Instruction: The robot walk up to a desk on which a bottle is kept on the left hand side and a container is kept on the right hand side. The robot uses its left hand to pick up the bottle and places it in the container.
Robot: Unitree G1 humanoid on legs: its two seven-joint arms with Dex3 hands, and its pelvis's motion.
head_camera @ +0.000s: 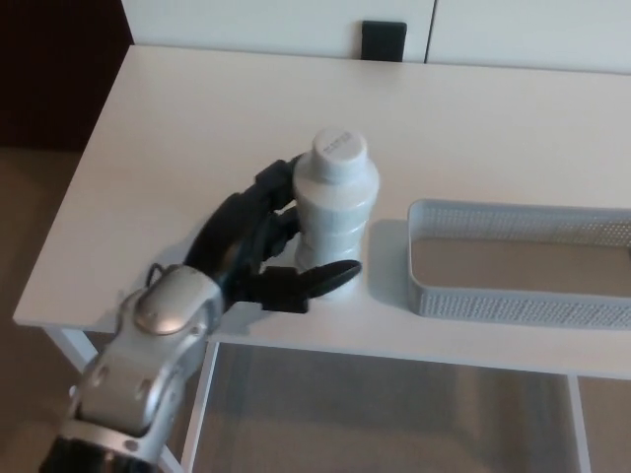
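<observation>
A white plastic bottle [341,202] with a white cap stands near the desk's front edge, a little left of the middle. My left hand [258,244] comes in from the lower left and clasps it. The fingers [277,184] press on the bottle's left side and the thumb [328,278] lies across the front of its base, hiding the bottom. A pale grey mesh container [513,306], with nothing in it, sits to the right of the bottle, a short gap away. My right hand does not show.
The white desk [197,108] stretches back to a wall, where a small black object [384,41] sits at the far edge. The desk's left edge and front edge are close to my forearm. Floor shows below the front edge.
</observation>
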